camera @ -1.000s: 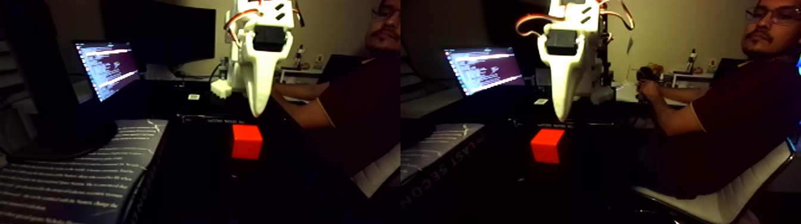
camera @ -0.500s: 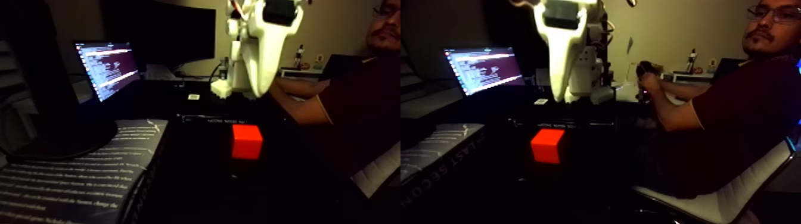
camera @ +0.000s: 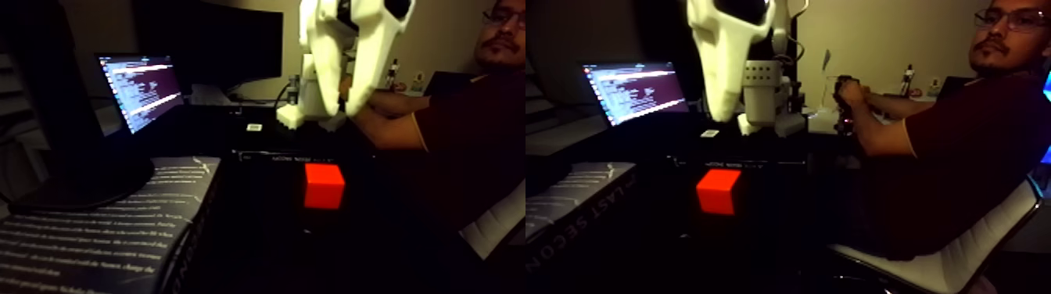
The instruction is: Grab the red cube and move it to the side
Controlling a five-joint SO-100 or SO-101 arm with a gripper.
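With its fingers parted and empty, the end effector (camera: 338, 117) should be lowered straight over the red cube (camera: 324, 186) until the cube is straddled, then closed.

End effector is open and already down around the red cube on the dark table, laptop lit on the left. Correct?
Not quite. In the fixed view the end effector is open but hangs well above the red cube, not around it. The cube sits alone on the dark table, untouched, and the lit laptop is on the left.
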